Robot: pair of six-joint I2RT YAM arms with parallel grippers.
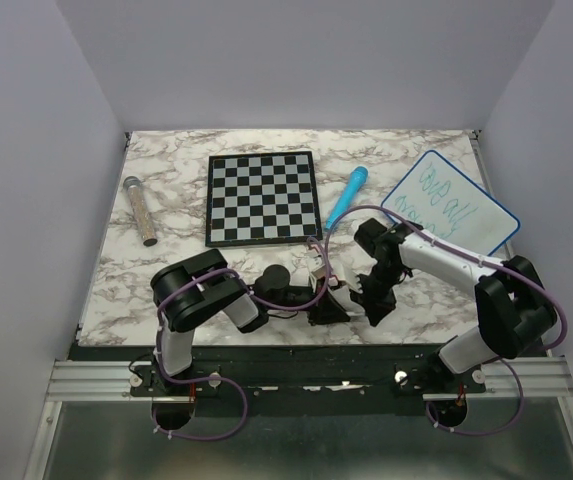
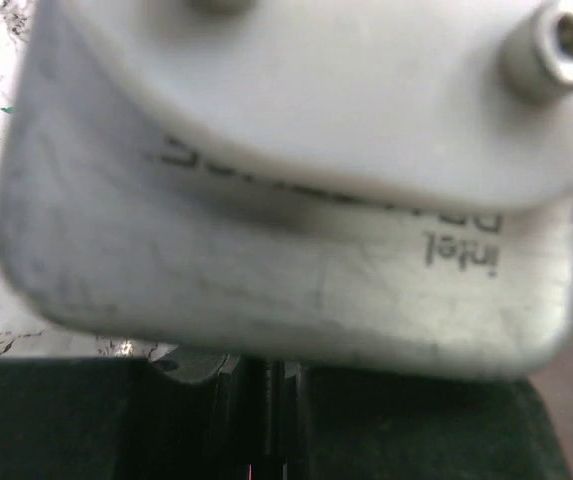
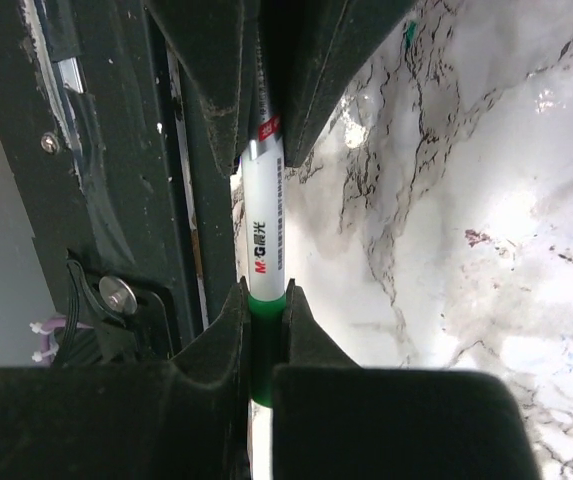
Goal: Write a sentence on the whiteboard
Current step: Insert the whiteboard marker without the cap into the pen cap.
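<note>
Across the marbled table [image 1: 166, 280] we see both arms folded inward, the left arm [image 1: 201, 295] bent low from the near left and the right arm [image 1: 501, 305] reaching in from the near right, so that their wrists meet close together near the front middle. Behind them lies a black-and-white checkered board [image 1: 262, 198], flat and square to the table. The whiteboard [image 1: 486, 228] rests at the far right, turned askew, and the right arm's forearm crosses its near corner from above. The sentence [image 1: 436, 200] runs over it in green loops that we cannot read. A grey tube [image 1: 141, 210] lies well apart at the far left, and a blue pen-shaped thing [image 1: 347, 195] lies between the checkered board and the whiteboard. Our left wrist view is nearly filled by a grey camera housing [image 2: 296, 250] pressed close. From the right wrist we see the right gripper [image 3: 264, 300] clamped on the green band of a white marker [image 3: 264, 235]. The left gripper [image 3: 264, 150] closes narrowly on the marker's other end, its jaws pressed against both sides of the barrel.
</note>
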